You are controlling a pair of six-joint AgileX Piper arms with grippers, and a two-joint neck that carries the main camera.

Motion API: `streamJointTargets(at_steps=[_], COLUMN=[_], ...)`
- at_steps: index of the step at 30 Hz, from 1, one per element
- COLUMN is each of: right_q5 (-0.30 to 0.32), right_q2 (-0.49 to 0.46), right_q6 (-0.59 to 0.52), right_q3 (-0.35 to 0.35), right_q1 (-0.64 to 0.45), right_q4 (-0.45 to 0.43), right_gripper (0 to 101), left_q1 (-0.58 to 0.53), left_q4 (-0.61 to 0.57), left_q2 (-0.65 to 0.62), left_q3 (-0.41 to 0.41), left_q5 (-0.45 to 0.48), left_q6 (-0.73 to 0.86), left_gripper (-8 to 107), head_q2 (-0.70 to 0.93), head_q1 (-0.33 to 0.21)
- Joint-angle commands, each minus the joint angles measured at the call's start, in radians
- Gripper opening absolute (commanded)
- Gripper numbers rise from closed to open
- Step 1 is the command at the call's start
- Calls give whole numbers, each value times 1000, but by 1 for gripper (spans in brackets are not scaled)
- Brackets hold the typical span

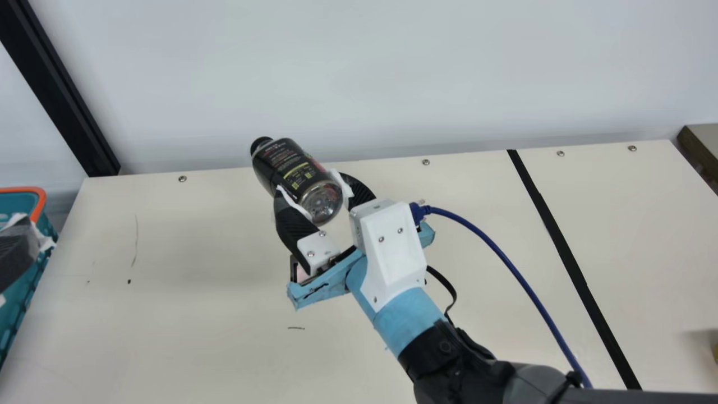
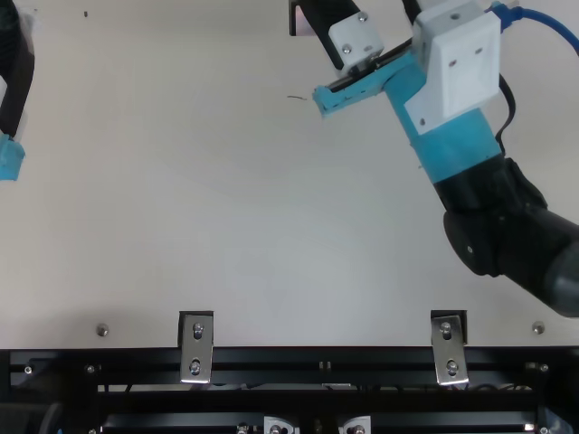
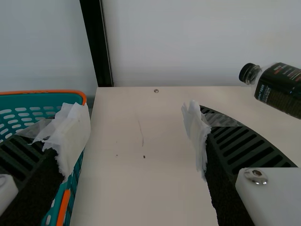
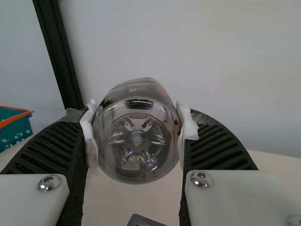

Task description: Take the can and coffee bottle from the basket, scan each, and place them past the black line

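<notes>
Held above the table in the main view, the coffee bottle (image 1: 291,171) is tilted, its clear base toward my right gripper (image 1: 322,205), which is shut on it. The right wrist view has the bottle's base (image 4: 136,136) between the padded fingers of my right gripper (image 4: 136,136). At the main view's left edge, part of my left gripper (image 1: 19,249) is over the basket (image 1: 42,207). Seen from the left wrist, my left gripper (image 3: 134,141) stands open with nothing between its fingers, the basket (image 3: 47,92) beside one of them and the bottle (image 3: 282,87) farther off.
A black line (image 1: 552,230) crosses the table (image 1: 196,359) on the right side. The blue cable (image 1: 505,261) arcs from my right wrist. A pale wall rises behind the table, with a black post (image 1: 61,95) at left. A yellow thing (image 1: 715,352) touches the right edge.
</notes>
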Motion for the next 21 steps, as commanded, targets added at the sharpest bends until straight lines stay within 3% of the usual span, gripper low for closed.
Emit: streamJointTargets(at_steps=[1, 21], right_q5=[-1, -34], right_q2=[9, 100], right_q6=[-1, -1], right_q3=[-6, -20], right_q1=[2, -11], right_q4=[3, 3], right_gripper=[0, 0], left_q1=[0, 0], left_q4=[0, 0], left_q2=[0, 0], left_q3=[0, 0], left_q5=[0, 0], left_q6=[0, 0], left_gripper=[90, 90], head_q2=[-14, -14], head_q1=[0, 0])
